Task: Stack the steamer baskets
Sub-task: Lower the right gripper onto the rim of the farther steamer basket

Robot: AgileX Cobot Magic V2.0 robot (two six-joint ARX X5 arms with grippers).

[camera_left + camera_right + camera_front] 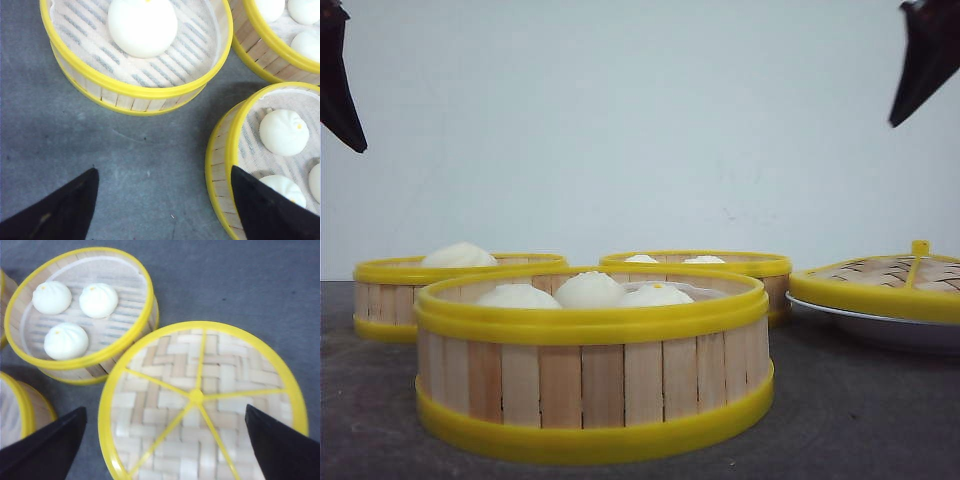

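Risk: both grippers' fingers spread wide, empty; steamer baskets (pixel 592 360) sit crowded, so the left gripper (pixel 165 200) descending could clip a neighbouring rim or crush buns (pixel 588 290).

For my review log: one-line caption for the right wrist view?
Open right gripper hovering over the woven lid, a three-bun steamer basket beside it.

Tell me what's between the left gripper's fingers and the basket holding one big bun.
Only bare grey table. In the left wrist view nothing lies between the open left gripper and the single-bun basket.
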